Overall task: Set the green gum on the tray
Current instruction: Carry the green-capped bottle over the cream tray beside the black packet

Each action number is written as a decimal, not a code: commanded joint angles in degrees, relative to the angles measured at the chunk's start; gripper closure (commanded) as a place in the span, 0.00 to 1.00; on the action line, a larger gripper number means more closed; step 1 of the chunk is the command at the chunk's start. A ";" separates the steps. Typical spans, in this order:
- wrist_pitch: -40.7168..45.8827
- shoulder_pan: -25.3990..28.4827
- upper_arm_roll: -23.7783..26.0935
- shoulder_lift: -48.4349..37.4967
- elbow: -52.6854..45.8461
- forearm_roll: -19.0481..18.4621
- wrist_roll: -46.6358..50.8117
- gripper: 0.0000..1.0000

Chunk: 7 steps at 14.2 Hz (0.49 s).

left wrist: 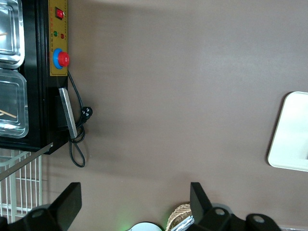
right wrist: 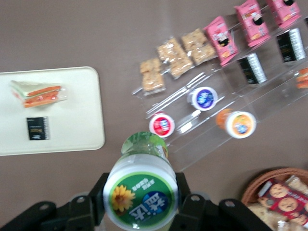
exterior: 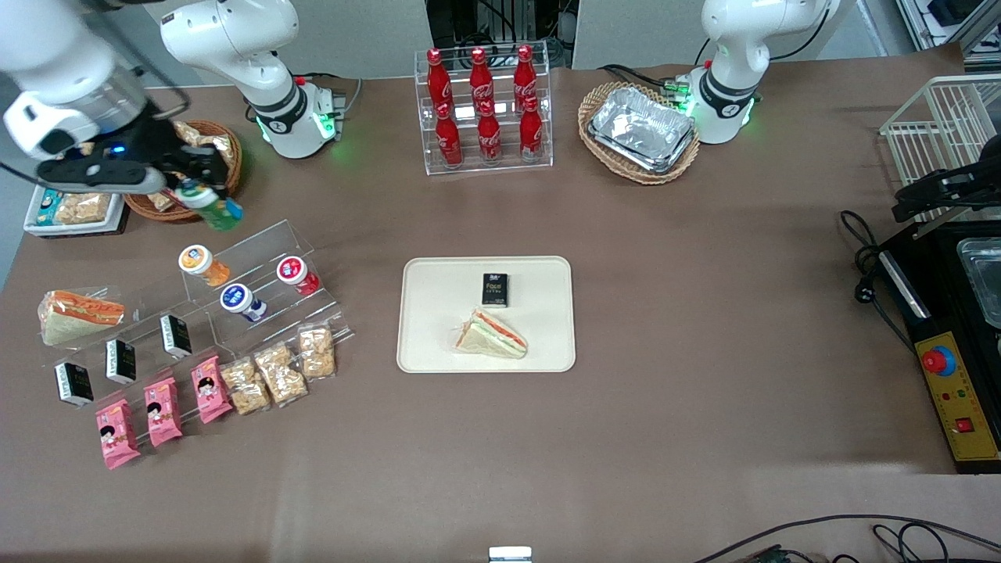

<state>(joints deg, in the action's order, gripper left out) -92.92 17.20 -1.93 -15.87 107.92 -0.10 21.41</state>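
My right gripper (exterior: 188, 188) hangs above the table at the working arm's end, over the clear display stand (exterior: 258, 293), and is shut on the green gum (exterior: 209, 206). The bottle has a green body and a white lid with a green sunflower label (right wrist: 140, 196); a black finger presses each side of its lid. It is lifted and tilted, clear of the stand. The cream tray (exterior: 422, 344) lies flat at the table's middle and carries a wrapped sandwich (exterior: 491, 335) and a small black box (exterior: 494, 289). In the right wrist view the tray (right wrist: 86, 106) shows with both items.
The stand holds orange (exterior: 202, 264), blue (exterior: 242, 302) and red (exterior: 297, 275) gum bottles, black boxes, cracker packs and pink packs. A snack basket (exterior: 205, 156) and white bin (exterior: 74, 211) sit near the gripper. Cola rack (exterior: 485, 109) and foil-tray basket (exterior: 641, 133) stand farther from the camera.
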 commanded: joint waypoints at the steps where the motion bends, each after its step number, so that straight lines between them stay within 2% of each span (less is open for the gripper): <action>1: -0.84 7.65 1.67 9.17 -5.17 1.16 14.15 1.00; 7: -21.30 20.93 1.58 26.92 -3.15 0.28 31.13 1.00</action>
<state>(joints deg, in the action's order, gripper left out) -107.13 33.93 0.43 2.42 106.16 0.36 46.55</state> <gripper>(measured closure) 0.414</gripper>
